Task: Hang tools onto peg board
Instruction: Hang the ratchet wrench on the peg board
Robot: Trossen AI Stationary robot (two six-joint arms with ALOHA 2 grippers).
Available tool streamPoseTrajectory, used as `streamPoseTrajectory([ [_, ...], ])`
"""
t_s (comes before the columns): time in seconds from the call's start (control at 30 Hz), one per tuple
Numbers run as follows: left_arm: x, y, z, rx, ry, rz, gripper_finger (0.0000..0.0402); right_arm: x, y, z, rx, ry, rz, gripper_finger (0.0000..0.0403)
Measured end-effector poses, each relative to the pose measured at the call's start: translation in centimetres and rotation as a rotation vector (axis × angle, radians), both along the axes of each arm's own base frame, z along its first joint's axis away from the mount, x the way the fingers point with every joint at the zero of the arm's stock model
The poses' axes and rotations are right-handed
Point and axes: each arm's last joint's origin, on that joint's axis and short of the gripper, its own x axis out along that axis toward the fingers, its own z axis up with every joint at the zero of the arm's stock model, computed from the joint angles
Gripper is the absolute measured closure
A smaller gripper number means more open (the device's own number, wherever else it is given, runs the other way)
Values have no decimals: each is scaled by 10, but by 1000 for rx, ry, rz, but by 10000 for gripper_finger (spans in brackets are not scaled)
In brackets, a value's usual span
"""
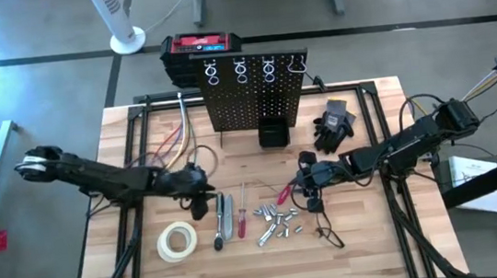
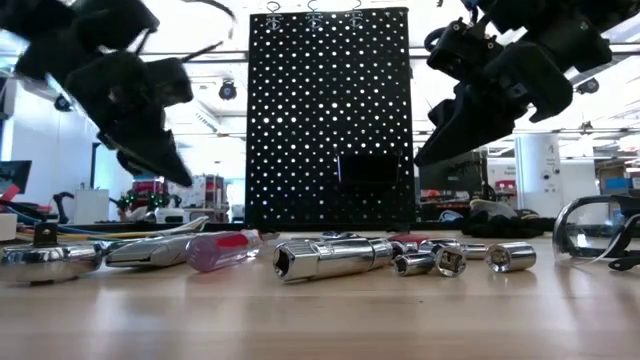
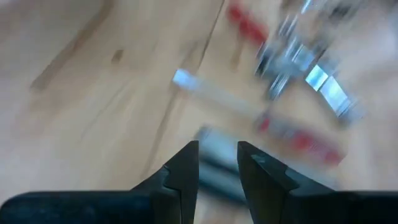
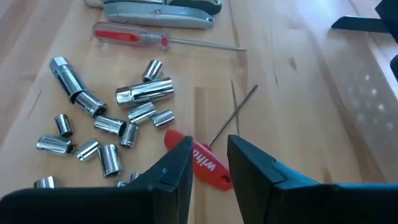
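Landmark: peg board, upright at the table's far edge, ring hooks along its top, small black bin at its foot. No tool hangs on it.

Left gripper: in front of the peg board, toward its left side, above the table beside the long grey tools. Fingers spread a little, nothing between them; wrist view blurred.

Right gripper: in front of the peg board, toward its right side, over a small red-handled screwdriver with a thin shaft. Fingers parted either side of the red handle, not pinching it; in the low view this gripper hangs clear above the tabletop.

Tools: all flat on the table in front of the peg board. Silvery sockets clustered below the bin; longer red-handled screwdriver between them and the grey tools.

Other: tape roll left of the tools; black gloves just right of the board; safety glasses at the right; red-and-black box behind the board.
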Motion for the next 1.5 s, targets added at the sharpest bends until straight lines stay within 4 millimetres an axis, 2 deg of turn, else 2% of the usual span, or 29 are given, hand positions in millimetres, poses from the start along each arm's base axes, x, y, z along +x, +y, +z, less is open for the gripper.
streamPoseTrajectory([
  [0.13,13,-2,16,60,207,-38,301,0,-1,0,-30,-4,-20,320],
  [0.27,30,-4,26,20,256,22,301,0,-3,0,-31,-6,-62,323],
  [0.4,46,-8,23,-49,279,121,301,-2,-4,-3,-23,-1,-113,318],
  [0.63,57,-16,1,-23,359,154,301,-9,-6,-13,2,22,-179,320],
  [0.9,49,-27,-14,-17,390,129,301,-13,-6,-18,75,28,-242,310],
  [1.13,24,-28,-17,-28,330,142,294,-6,-4,-11,133,-72,-236,268],
  [1.2,18,-26,-17,-73,258,165,287,-2,-3,-10,146,-111,-216,252],
  [1.33,11,-25,-19,-270,89,298,260,2,-2,-10,155,-133,-203,222],
  [1.5,6,-36,-25,-442,103,342,214,6,-1,-8,157,-140,-204,200],
])
